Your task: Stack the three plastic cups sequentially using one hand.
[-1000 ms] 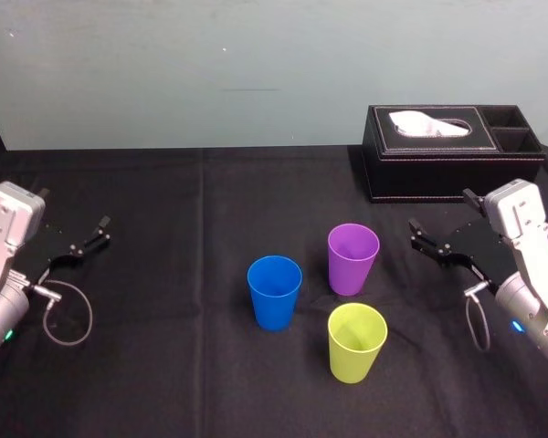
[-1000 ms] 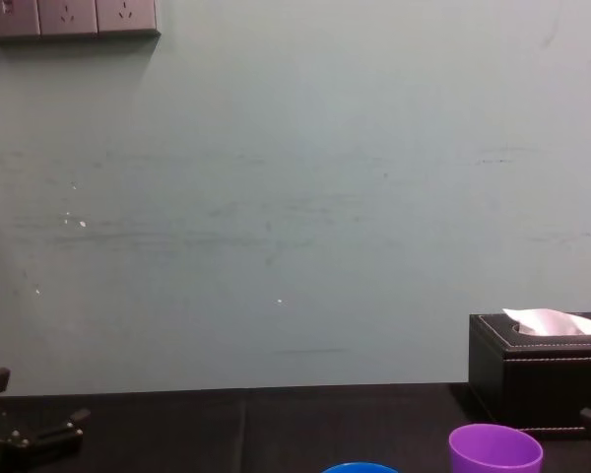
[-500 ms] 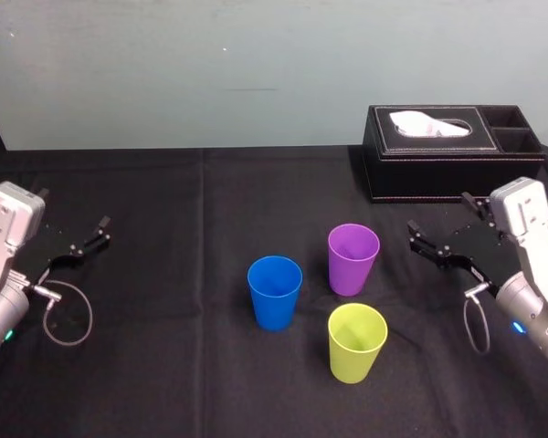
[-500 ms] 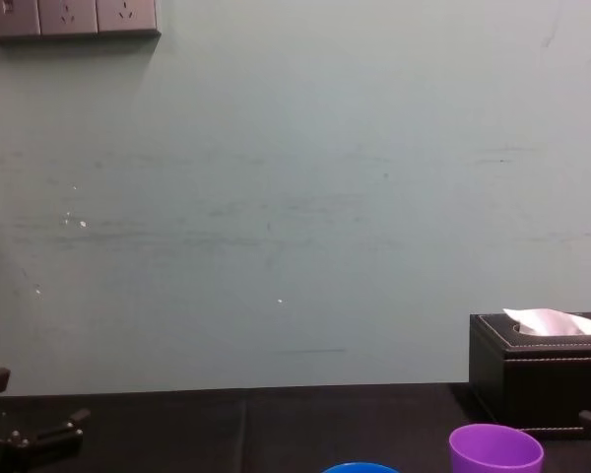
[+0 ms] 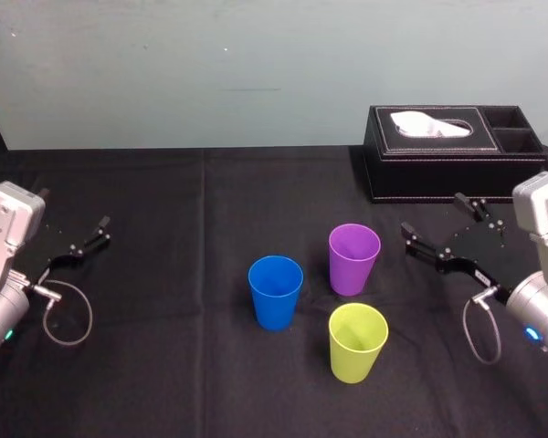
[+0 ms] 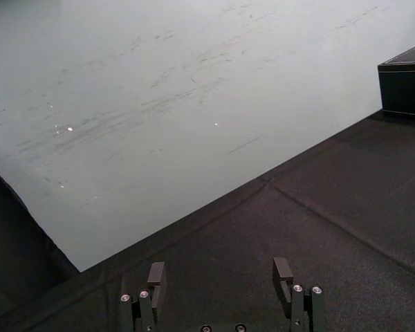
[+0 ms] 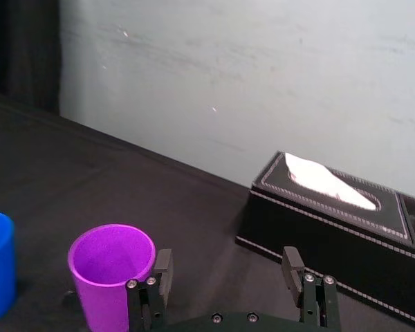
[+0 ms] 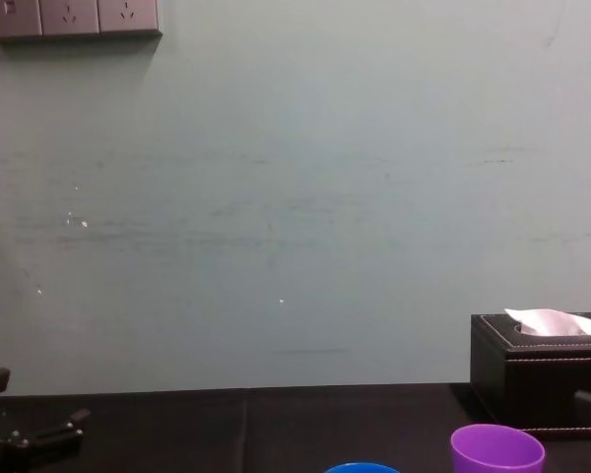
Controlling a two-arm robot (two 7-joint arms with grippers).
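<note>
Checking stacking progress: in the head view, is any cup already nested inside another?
No, the blue cup, purple cup and yellow-green cup each stand upright and apart from one another.

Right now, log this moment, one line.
blue cup, purple cup, yellow-green cup: unstacked | right gripper: open, by purple cup | left gripper: open, parked

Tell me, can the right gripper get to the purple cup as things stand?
Probably yes. The right gripper, open, faces the purple cup from its right, with bare black cloth between them. The tissue box stands farther back, out of the way.
</note>
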